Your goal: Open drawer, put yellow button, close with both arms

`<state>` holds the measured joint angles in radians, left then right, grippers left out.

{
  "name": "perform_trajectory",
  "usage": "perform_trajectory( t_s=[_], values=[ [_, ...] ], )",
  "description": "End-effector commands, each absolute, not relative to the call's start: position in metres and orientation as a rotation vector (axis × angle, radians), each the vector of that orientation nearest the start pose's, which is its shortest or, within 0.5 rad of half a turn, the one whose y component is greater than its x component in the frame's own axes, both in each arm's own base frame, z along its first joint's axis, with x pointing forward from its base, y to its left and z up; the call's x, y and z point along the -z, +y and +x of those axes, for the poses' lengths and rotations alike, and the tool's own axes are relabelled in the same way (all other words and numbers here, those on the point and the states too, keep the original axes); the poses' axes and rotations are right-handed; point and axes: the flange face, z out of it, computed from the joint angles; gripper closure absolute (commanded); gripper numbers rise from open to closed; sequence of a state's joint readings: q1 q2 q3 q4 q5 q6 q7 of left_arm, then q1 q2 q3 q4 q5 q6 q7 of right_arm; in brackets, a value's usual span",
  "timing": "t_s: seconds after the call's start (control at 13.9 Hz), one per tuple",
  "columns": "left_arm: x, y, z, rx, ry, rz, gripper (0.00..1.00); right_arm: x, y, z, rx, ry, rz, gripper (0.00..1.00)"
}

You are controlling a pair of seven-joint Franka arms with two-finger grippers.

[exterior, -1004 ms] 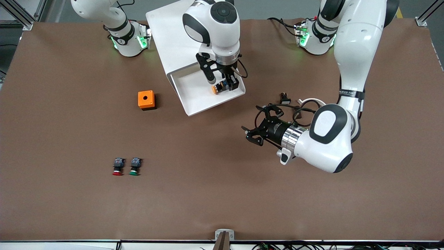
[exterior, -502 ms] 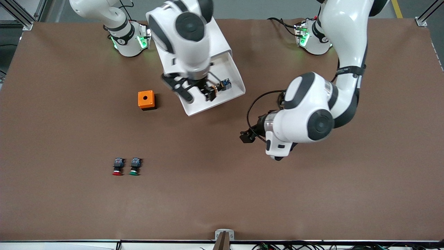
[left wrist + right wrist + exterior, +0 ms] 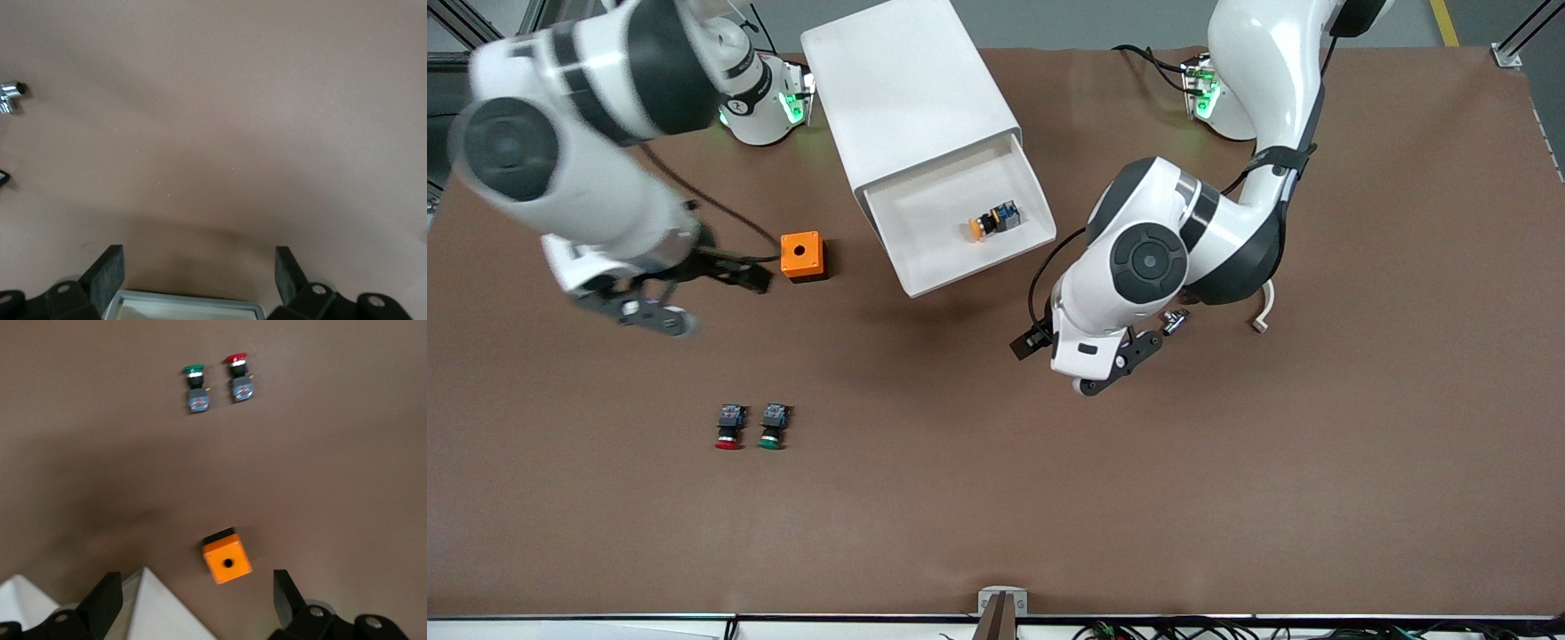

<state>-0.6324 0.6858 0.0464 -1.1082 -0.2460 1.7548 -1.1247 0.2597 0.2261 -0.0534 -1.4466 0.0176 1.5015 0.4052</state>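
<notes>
The drawer [image 3: 960,267] stands pulled out of the white cabinet [image 3: 907,98]. The yellow button [image 3: 987,224] lies on its side in the drawer, with nothing touching it. My right gripper [image 3: 694,298] hangs open and empty over the table beside the orange box [image 3: 800,256]. In the right wrist view its fingers [image 3: 103,600] stand wide apart, and a cabinet corner [image 3: 160,610] shows between them. My left gripper [image 3: 1080,354] is open and empty over bare table in front of the drawer, toward the left arm's end. In the left wrist view a white drawer edge [image 3: 187,303] lies between its fingers [image 3: 107,270].
A red-capped button [image 3: 729,427] and a green-capped button [image 3: 772,427] lie side by side nearer the front camera; both also show in the right wrist view as the red button [image 3: 237,377] and the green button [image 3: 195,387]. A small silver part [image 3: 1172,322] and a white hook [image 3: 1263,311] lie by the left arm.
My right gripper opened, left the yellow button in the drawer and swung away to beside the orange box. My left arm turned and brought its gripper closer to the drawer's front.
</notes>
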Motion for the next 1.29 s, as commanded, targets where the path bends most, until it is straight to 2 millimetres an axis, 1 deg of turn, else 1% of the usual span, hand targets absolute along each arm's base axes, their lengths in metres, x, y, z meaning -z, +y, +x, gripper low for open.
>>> perform_trajectory(
  t_s=[0.0, 0.07, 0.14, 0.22, 0.36, 0.43, 0.57, 0.65, 0.72, 0.93, 1.08, 1.15, 1.22],
  values=[
    [-0.41, -0.459, 0.58, -0.194, -0.881, -3.065, 0.01, -0.55, 0.062, 0.601, -0.279, 0.09, -3.151, 0.0],
    [-0.404, -0.468, 0.571, -0.198, -0.866, -3.056, 0.01, -0.551, 0.038, 0.603, -0.275, 0.046, -3.142, 0.0],
    [-0.401, -0.48, 0.561, -0.196, -0.861, -3.045, 0.01, -0.552, 0.018, 0.603, -0.272, 0.031, -3.137, 0.0],
    [-0.396, -0.49, 0.552, -0.17, -0.845, -3.027, 0.01, -0.553, 0.002, 0.604, -0.27, 0.034, -3.139, 0.0],
    [-0.391, -0.511, 0.533, -0.153, -0.787, -3.026, 0.01, -0.562, -0.031, 0.605, -0.243, 0.0, -3.163, 0.0],
    [-0.388, -0.517, 0.527, -0.155, -0.772, -3.026, 0.01, -0.563, -0.048, 0.604, -0.241, -0.005, -3.166, 0.0],
    [-0.388, -0.535, 0.509, -0.159, -0.72, -3.037, 0.01, -0.565, -0.066, 0.604, -0.239, -0.031, -3.178, 0.0],
    [-0.387, -0.54, 0.504, -0.156, -0.709, -3.036, 0.01, -0.567, -0.071, 0.604, -0.234, -0.021, -3.185, 0.0],
    [-0.381, -0.548, 0.494, -0.161, -0.684, -3.034, 0.01, -0.567, -0.072, 0.604, -0.233, -0.016, -3.183, 0.0],
    [-0.367, -0.558, 0.478, -0.18, -0.644, -3.016, 0.01, -0.567, -0.066, 0.605, -0.225, -0.004, -3.173, 0.0],
    [-0.362, -0.564, 0.468, -0.188, -0.622, -3.008, 0.01, -0.568, -0.057, 0.607, -0.215, -0.026, -3.179, 0.0],
    [-0.362, -0.568, 0.462, -0.189, -0.629, -3.004, 0.01, -0.571, -0.053, 0.609, -0.196, -0.036, -3.18, 0.0],
    [-0.362, -0.57, 0.459, -0.188, -0.64, -3.0, 0.01, -0.582, -0.053, 0.609, -0.167, -0.035, -3.184, 0.0]
  ],
)
